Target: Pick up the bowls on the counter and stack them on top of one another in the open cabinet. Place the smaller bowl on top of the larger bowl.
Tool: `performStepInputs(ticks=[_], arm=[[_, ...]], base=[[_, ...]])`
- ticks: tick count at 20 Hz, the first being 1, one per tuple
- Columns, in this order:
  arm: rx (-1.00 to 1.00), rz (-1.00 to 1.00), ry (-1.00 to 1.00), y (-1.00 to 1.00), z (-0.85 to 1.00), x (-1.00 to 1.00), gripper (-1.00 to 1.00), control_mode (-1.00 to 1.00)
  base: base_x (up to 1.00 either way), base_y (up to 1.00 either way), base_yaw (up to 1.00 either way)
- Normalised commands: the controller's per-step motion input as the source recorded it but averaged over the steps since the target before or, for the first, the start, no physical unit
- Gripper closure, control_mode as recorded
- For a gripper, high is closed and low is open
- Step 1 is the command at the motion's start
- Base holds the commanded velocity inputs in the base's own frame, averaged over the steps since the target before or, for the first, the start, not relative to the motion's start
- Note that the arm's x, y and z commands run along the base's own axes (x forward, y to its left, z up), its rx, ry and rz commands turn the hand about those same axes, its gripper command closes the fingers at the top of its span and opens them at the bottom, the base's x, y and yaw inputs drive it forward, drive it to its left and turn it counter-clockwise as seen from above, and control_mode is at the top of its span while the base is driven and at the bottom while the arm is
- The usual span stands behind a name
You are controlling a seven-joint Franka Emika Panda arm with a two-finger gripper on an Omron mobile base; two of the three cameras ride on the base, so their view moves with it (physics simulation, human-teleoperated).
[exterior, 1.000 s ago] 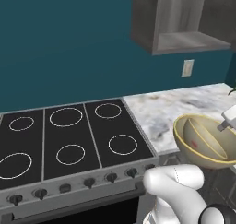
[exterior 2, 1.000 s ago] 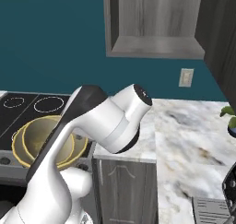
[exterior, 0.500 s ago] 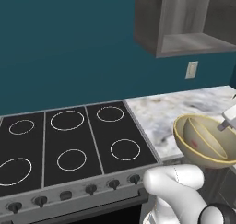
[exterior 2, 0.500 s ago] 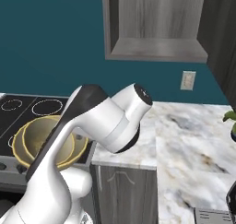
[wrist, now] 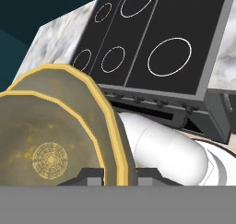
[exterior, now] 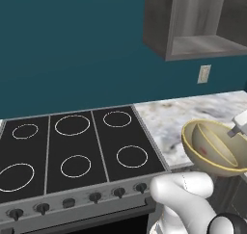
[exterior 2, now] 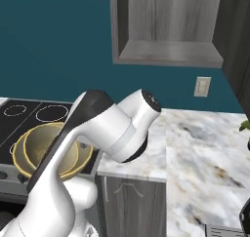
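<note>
Olive-yellow in the left base view: large bowl (exterior: pixel 194 142) with small bowl (exterior: pixel 218 142) nested inside, both tipped toward the camera. Hangs off the front edge of the marble surface (exterior: pixel 183 113), just right of the stove (exterior: pixel 72 146), touching neither. Tilted, probably, because gripped at the right-hand rim and carried by that one edge. Sits well below the open cabinet (exterior: pixel 202 45), whose shelf is bare; judged as mid-carry, with the lift up to that shelf not yet made.

From the right base view, same pair low on the left, partly behind the arm (exterior 2: pixel 112 133). Looks already stacked as the task wants, small inside large, so one carry should serve for both. Cabinet up and to the right of the bowls, mouth facing out, so a rise and then a forward reach seems called for.

In the hand view, tool (wrist: pixel 120 174) closed across both bowls' walls, one dark tip on each side of the pale rims. Grips both bowls together, it seems; small one rests inside, patterned floor facing the lens. Both still tipped, hence worth levelling before setting down.
</note>
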Motion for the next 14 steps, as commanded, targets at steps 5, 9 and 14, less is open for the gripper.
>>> performStepInputs(ticks=[5, 9, 14], arm=[[0.0, -0.02, 0.01, 0.03, 0.04, 0.31, 1.0, -1.0], [0.0, -0.09, 0.02, 0.2, 0.32, 0.61, 1.0, -1.0], [0.0, -0.17, 0.04, 0.07, 0.5, 0.43, 1.0, -1.0]], base=[[0.0, 0.0, 0.0], [0.0, 0.0, 0.0], [0.0, 0.0, 0.0]])
